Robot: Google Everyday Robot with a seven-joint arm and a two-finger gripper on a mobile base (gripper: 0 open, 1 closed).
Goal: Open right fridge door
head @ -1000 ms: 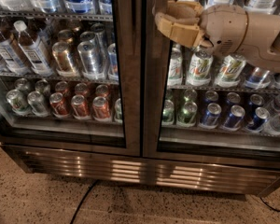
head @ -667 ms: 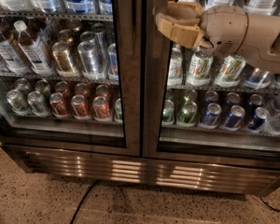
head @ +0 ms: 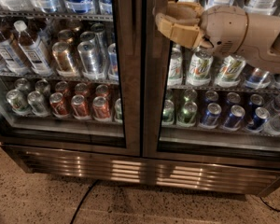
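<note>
The right fridge door [head: 153, 107] is a tall glass door in a dark metal frame, standing shut in the camera view. Behind its glass are green-and-white cans [head: 199, 68] on one shelf and green and blue cans [head: 234, 117] on the shelf below. My gripper [head: 176, 23], tan with a beige arm reaching in from the right edge, is at the top of this door. It sits in front of the glass, right next to the door's left frame bar at the centre seam.
The twin left door [head: 128, 78] is shut, showing white-capped bottles [head: 34, 50] and red and copper cans [head: 79, 105]. A metal grille [head: 144, 171] runs along the fridge base. A black cable [head: 84, 202] lies on the speckled floor [head: 32, 195].
</note>
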